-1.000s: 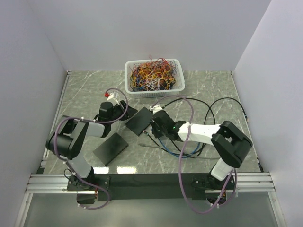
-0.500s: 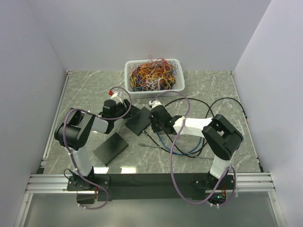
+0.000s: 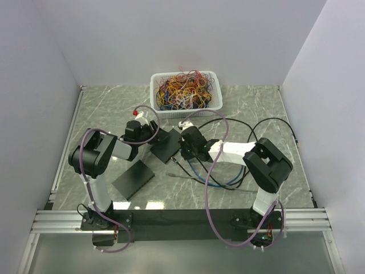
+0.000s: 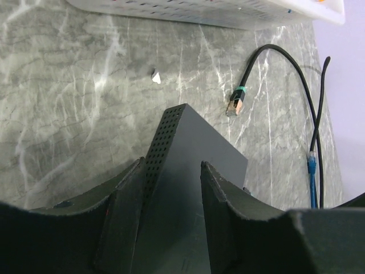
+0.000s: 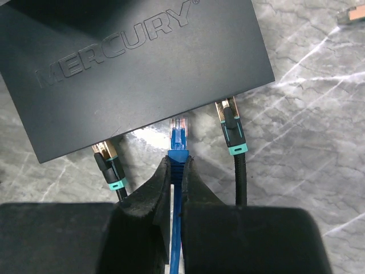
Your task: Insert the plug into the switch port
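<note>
Change since a second ago: your left arm has swung in toward the switch [image 3: 166, 145], and your right arm has stretched forward to its port side.
Switch: a flat black box lettered MERCURY [image 5: 142, 68]. It lies on the table [image 3: 256, 108] between the two pincers, and one side wall is perforated [image 4: 162, 137].
Blue plug [image 5: 179, 134]: a clear-tipped connector on a blue cable, its tip just at the port face. It sits between two black teal-banded cables [image 5: 230, 128] already seated there.
Right pincer [image 5: 177, 165]: pressed together on the blue plug's boot.
Left pincer [image 4: 171, 171]: its fingers [image 4: 128, 194] stand apart, one on each side of the switch's corner. You cannot tell whether they clamp it.
Basket [image 3: 154, 91]: white, at the table's far edge, heaped with tangled coloured wires [image 3: 182, 91].
Second black box [image 3: 133, 178]: flat on the table beside your left arm.
Loose plug [image 4: 235, 104]: gold-tipped, on a black cable beyond the switch.
</note>
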`<control>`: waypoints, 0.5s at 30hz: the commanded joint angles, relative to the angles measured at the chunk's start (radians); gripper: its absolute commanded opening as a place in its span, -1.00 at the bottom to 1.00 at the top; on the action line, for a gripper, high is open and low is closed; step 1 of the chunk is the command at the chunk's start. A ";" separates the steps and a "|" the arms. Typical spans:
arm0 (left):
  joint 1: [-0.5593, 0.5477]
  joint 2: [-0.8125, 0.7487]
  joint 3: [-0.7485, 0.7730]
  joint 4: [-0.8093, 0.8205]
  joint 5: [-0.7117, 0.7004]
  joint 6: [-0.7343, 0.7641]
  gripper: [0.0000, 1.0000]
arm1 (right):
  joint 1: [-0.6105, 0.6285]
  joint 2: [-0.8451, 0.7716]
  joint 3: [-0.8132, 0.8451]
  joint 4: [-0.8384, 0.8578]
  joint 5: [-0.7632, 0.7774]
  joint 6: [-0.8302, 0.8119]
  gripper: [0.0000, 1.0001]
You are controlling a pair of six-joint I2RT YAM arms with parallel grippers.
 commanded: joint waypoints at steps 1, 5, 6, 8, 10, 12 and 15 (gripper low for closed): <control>0.001 0.013 0.036 0.054 0.030 0.016 -0.02 | 0.005 -0.038 0.021 0.068 -0.022 0.001 -1.00; 0.000 0.024 0.040 0.051 0.032 0.014 -0.03 | 0.008 -0.044 0.025 0.067 -0.029 -0.002 -1.00; -0.002 0.027 0.040 0.050 0.032 0.014 -0.03 | 0.007 -0.047 0.025 0.067 -0.033 -0.002 -1.00; 0.000 0.032 0.046 0.048 0.035 0.016 -0.03 | 0.010 -0.049 0.024 0.070 -0.044 -0.001 -1.00; 0.000 0.035 0.048 0.047 0.035 0.014 -0.04 | 0.016 -0.043 0.028 0.072 -0.059 -0.010 -1.00; 0.000 0.041 0.054 0.047 0.038 0.011 -0.04 | 0.028 -0.037 0.031 0.070 -0.067 -0.019 -1.00; -0.003 0.044 0.056 0.042 0.036 0.011 -0.04 | 0.037 -0.029 0.037 0.065 -0.067 -0.030 -1.00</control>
